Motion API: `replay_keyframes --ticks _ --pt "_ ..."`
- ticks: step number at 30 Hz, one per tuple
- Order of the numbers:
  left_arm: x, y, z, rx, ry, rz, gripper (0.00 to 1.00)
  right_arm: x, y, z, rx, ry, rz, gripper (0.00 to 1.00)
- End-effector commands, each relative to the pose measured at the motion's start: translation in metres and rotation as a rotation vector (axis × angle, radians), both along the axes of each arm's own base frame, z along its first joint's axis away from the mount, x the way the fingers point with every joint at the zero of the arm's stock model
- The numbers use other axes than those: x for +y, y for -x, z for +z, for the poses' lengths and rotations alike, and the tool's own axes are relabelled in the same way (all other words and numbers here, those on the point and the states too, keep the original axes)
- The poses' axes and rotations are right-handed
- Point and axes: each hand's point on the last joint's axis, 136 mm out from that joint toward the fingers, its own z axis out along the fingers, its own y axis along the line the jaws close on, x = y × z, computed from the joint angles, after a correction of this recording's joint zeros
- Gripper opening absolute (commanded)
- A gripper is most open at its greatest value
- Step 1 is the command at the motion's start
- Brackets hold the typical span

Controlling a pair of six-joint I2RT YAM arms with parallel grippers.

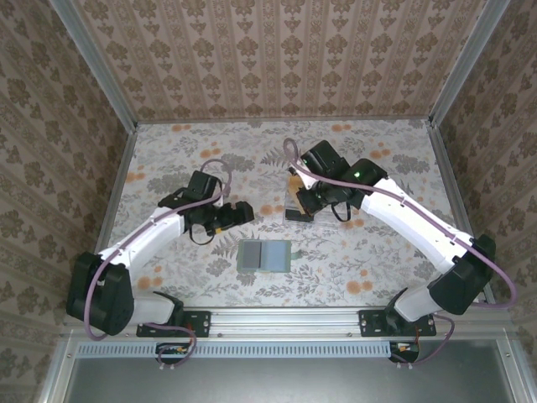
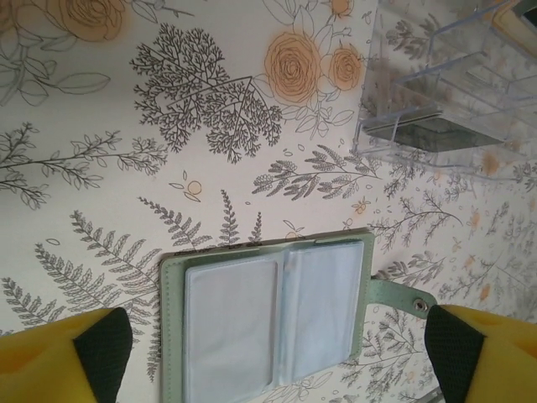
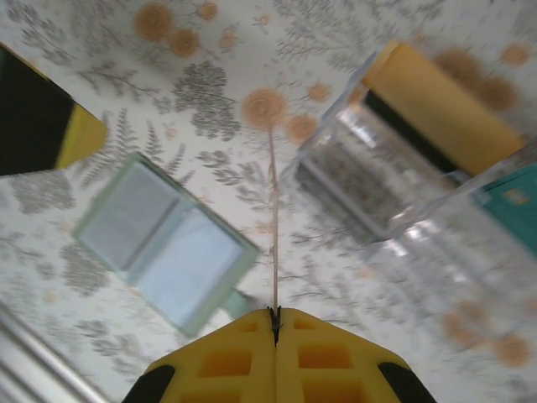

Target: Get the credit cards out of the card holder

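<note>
**Grey-green card holder lies open on the counter; right fingers pinch a card**

The card holder (image 1: 264,255) lies flat and spread open close to the near edge of the counter (image 1: 377,252), about midway along it. Its pale blue-grey inner panels face up. Its snap strap (image 2: 403,295) sticks out to one side.

The left gripper (image 2: 277,353) hangs beyond the card holder's far left corner. Its fingers (image 2: 101,353) are spread wide and grip nothing.

The right gripper (image 3: 275,312) is farther from the near edge, toward the counter's middle. Its fingers are pressed together on a thin card (image 3: 273,227), which is seen edge-on and held clear of the counter. The card's face colour cannot be determined.

A clear plastic tray (image 3: 394,193) stands just beside the right gripper. A teal-green card (image 3: 516,210) shows at the tray's side. A tan-orange slab (image 3: 445,109) sits against a black block (image 3: 411,134).
</note>
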Motion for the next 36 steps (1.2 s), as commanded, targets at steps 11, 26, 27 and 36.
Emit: replay_keyframes --ticks 11,26,27,36 --pt "0.008 -0.011 0.016 -0.042 0.020 -0.018 1.00 -0.019 -0.050 -0.004 -0.233 0.502 0.372 0.00" --pt "0.014 -0.018 0.011 -0.026 0.020 -0.003 1.00 -0.012 -0.087 -0.039 -0.262 0.706 0.539 0.00" --pt "0.014 -0.019 0.011 -0.028 0.019 -0.002 1.00 -0.011 -0.089 -0.041 -0.263 0.706 0.540 0.00" --pt "0.015 -0.020 0.011 -0.022 0.024 0.002 1.00 -0.015 -0.097 -0.057 -0.237 0.709 0.528 0.00"
